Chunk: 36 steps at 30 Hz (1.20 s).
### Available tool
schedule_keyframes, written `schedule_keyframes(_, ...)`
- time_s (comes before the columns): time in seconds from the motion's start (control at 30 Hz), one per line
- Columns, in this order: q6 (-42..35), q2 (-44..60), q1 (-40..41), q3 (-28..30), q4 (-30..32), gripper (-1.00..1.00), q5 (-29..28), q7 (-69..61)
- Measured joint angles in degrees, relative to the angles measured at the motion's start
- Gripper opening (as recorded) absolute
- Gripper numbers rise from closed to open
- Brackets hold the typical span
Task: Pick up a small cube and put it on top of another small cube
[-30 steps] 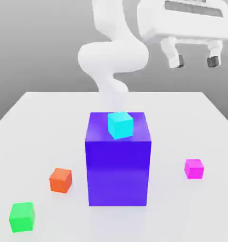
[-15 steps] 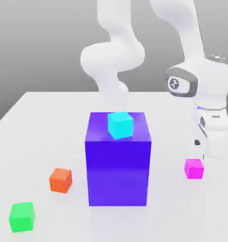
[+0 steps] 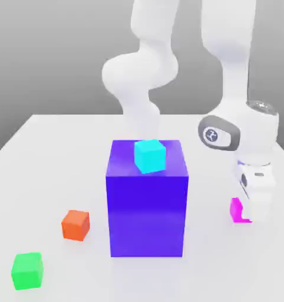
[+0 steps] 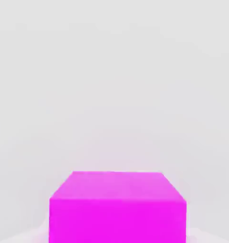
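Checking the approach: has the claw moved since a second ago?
Yes. It has dropped from high above the table down to the magenta cube, at the exterior view's right of the blue block.

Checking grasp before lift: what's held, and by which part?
The gripper is shut at the magenta cube, apparently on its sides; the exact contact is hidden.

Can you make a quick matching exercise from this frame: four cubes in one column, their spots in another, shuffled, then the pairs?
Things:
1. cyan cube
2. pink cube
3. orange cube
4. green cube

Places:
A. at the gripper, on the exterior view's right
B. nearest the table's front corner, on the exterior view's left
C. on top of the big blue block
D. on the table between the green cube and the block

Pairs: 1-C, 2-A, 3-D, 4-B
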State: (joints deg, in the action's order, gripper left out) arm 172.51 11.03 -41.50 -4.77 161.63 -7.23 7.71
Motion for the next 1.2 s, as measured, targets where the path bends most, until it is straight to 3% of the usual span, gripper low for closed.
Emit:
schedule_keyframes(0.2,-8.6,-9.6,1.3,-2.4,1.0,-1.0,7.7,-5.0)
schedule_keyframes(0.73,-22.3,-5.6,29.2,10.5,-15.5,-1.0,20.6,-7.5)
schedule_keyframes(1.2,-24.6,0.4,45.3,27.6,-23.8,-1.0,16.5,-3.5)
